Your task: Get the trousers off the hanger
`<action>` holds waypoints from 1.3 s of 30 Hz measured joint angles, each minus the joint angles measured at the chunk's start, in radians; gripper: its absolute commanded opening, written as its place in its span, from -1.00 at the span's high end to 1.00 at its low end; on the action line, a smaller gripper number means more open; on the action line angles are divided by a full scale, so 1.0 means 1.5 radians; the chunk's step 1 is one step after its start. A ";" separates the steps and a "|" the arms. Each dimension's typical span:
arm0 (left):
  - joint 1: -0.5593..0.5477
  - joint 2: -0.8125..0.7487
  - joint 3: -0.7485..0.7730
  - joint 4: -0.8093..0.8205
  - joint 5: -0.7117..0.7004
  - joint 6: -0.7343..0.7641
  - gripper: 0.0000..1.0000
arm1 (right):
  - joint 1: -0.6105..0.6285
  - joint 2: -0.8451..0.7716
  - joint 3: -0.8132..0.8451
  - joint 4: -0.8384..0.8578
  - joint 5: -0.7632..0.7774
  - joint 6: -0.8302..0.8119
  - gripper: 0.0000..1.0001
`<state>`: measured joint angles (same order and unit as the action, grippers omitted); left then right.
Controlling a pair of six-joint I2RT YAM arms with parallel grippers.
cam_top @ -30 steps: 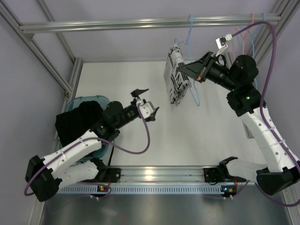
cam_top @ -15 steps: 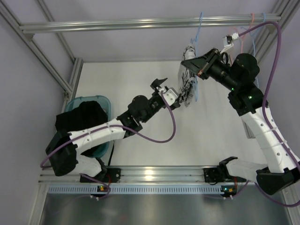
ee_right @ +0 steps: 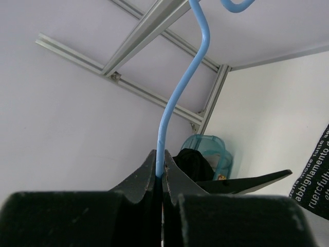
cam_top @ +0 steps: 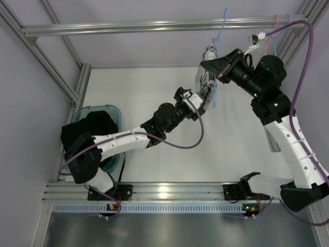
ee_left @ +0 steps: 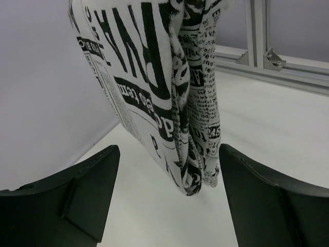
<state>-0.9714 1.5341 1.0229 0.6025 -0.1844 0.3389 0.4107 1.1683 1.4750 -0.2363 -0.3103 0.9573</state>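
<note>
Left fingers [ee_left: 87,195] gape wide around the white-grey newsprint-lettered cloth trousers [ee_left: 154,77] without gripping them; right fingers [ee_right: 149,177] pinch the thin light-blue wire hanger [ee_right: 180,87].

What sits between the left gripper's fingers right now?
The lower end of the trousers, hanging between the fingers of the open left gripper. The left wrist view shows it.

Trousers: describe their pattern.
White trousers covered in black newspaper-style lettering, clearest in the left wrist view.
</note>
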 measured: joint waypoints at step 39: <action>0.009 0.124 0.099 0.041 -0.105 -0.055 -0.56 | 0.001 -0.005 -0.015 0.008 -0.005 0.044 1.00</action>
<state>-0.9573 1.7203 1.1709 0.6636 -0.3424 0.2558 0.4126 1.1603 1.4521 -0.2249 -0.3176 1.0233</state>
